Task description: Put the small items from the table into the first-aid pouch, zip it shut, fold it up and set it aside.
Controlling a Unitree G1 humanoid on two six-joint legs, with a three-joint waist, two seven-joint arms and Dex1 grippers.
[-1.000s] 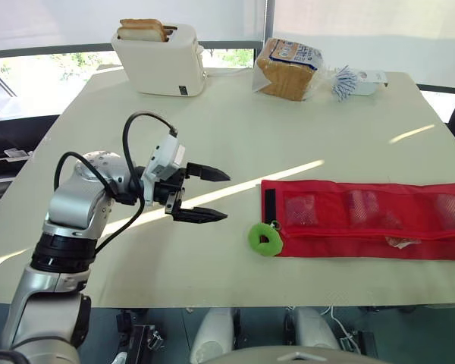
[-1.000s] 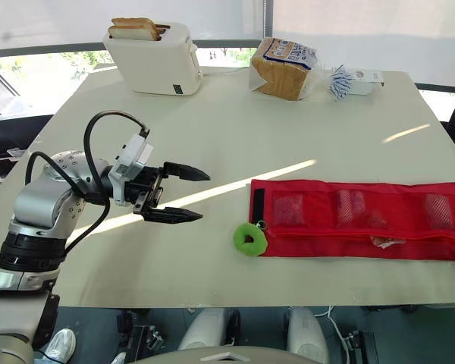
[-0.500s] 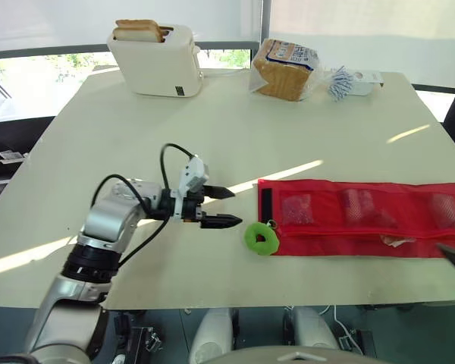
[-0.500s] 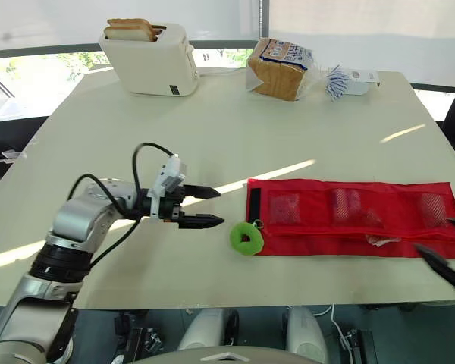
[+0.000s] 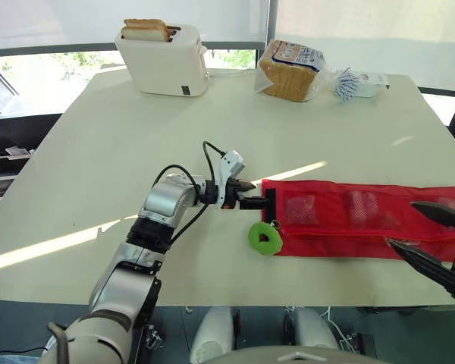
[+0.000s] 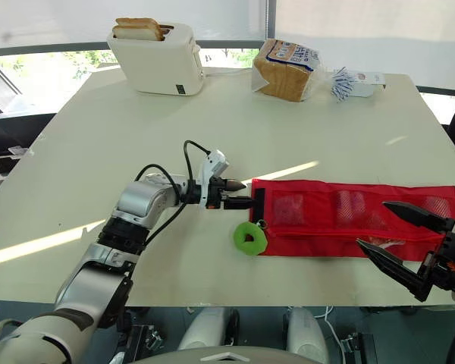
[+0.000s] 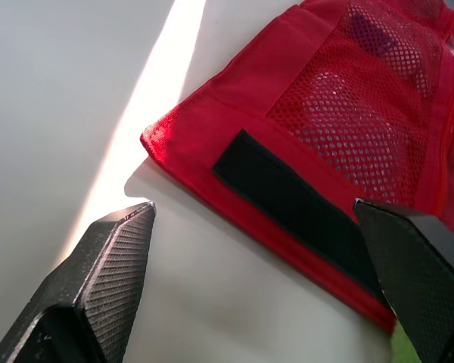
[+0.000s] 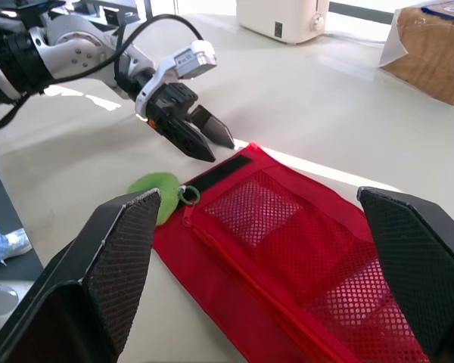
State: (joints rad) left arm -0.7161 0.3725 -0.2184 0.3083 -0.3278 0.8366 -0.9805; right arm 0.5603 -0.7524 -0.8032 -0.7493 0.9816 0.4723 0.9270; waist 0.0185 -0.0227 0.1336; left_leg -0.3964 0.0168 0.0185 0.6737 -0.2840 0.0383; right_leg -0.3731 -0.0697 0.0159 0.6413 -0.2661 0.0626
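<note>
Left gripper [image 5: 256, 192], fingers apart, has reached the strap end of the first-aid pouch [image 5: 326, 236]; right gripper [image 6: 371, 223], also spread, now hovers over the far end

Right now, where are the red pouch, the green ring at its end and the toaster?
red pouch [image 5: 330, 216]: left eye view, on its mesh front.
green ring [image 5: 274, 244]: left eye view, on its rim, beside the hole.
toaster [image 5: 167, 70]: left eye view, on its white side wall.

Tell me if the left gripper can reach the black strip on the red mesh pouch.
Probably yes: the open left gripper sits at the red mesh pouch's end, aimed at the black strip, with nothing in between.
</note>
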